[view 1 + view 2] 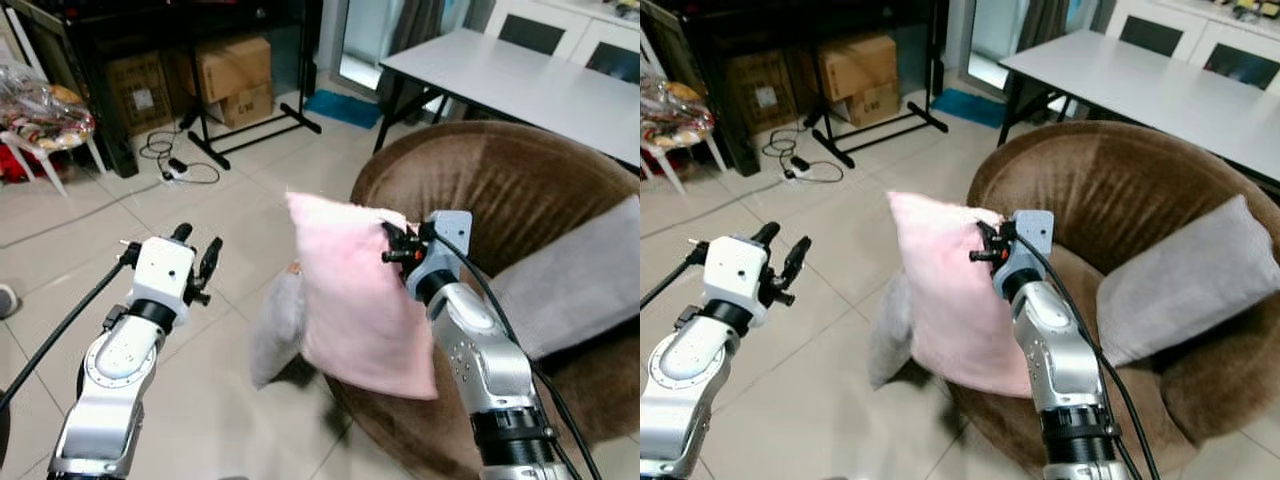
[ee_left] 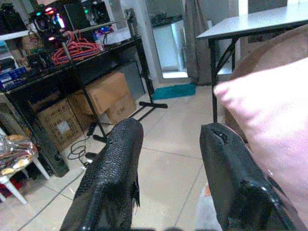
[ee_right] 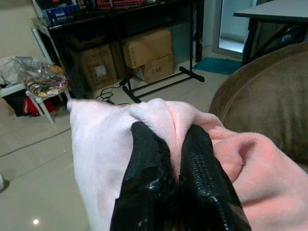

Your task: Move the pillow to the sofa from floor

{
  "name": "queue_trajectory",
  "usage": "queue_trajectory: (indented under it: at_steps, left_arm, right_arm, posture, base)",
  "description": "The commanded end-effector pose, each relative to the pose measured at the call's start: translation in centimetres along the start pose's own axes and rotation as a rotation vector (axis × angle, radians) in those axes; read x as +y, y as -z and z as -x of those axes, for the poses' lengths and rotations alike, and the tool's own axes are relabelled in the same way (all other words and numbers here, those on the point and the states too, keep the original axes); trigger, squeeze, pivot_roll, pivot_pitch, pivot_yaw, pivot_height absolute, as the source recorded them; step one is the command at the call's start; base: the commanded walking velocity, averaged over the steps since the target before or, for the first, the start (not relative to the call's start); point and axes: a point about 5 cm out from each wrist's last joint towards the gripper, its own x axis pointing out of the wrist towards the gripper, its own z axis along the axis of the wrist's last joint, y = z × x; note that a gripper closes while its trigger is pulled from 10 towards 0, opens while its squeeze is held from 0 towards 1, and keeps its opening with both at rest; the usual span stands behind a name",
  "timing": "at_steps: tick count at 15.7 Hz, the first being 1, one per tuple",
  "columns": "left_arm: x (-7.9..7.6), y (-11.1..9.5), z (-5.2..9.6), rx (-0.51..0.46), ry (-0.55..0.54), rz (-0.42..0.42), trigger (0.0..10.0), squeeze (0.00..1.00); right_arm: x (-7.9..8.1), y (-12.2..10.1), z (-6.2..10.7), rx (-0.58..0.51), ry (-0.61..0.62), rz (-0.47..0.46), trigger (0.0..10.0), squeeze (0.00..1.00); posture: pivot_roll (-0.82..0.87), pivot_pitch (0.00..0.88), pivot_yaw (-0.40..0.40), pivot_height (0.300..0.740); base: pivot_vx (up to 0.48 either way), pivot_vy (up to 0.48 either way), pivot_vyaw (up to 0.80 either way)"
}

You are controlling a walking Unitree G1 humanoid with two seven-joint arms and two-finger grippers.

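Two silver arms reach forward from the robot. Its right hand [image 3: 178, 159] pinches a fold at the top edge of the soft pink fleece pillow [image 1: 355, 300], fingers nearly closed with cloth bunched between them. That pillow hangs off the floor, draping down over the front rim of the round brown plush sofa [image 1: 520, 190], not yet resting on the seat. It looks light and limp: it sags from the pinch, so an edge grip should carry it, though fleece could slip from a thin fold. A grey cushion [image 1: 575, 285] lies on the sofa seat. Its left hand [image 2: 168, 159] hovers beside the pillow, fingers spread wide, holding nothing.
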Motion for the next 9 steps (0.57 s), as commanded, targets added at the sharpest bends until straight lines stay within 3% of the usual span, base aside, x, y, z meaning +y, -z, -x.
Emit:
queue_trajectory:
  at_steps: [1,3,9]
  left_arm:
    - [-0.12,-0.09,0.02,0.001,0.009,-0.003,10.0,0.00]
    - [-0.12,-0.08,0.02,0.002,0.011,-0.003,10.0,0.00]
    - [-0.14,-0.04,-0.15,0.005,0.025,-0.013,10.0,0.00]
  right_arm:
    - [-0.03,-1.60,-0.05,-0.072,-0.005,0.004,10.0,0.00]
    - [0.00,-1.58,-0.04,-0.072,-0.006,0.004,10.0,0.00]
    - [-0.07,-1.53,-0.02,-0.069,-0.002,-0.004,10.0,0.00]
  posture:
    - [0.08,0.000,-0.078,0.740]
    - [0.08,0.000,-0.078,0.740]
    - [0.07,0.000,-0.074,0.740]
  base:
    - [0.296,0.000,0.00]
    - [0.296,0.000,0.00]
    - [0.310,0.000,-0.80]
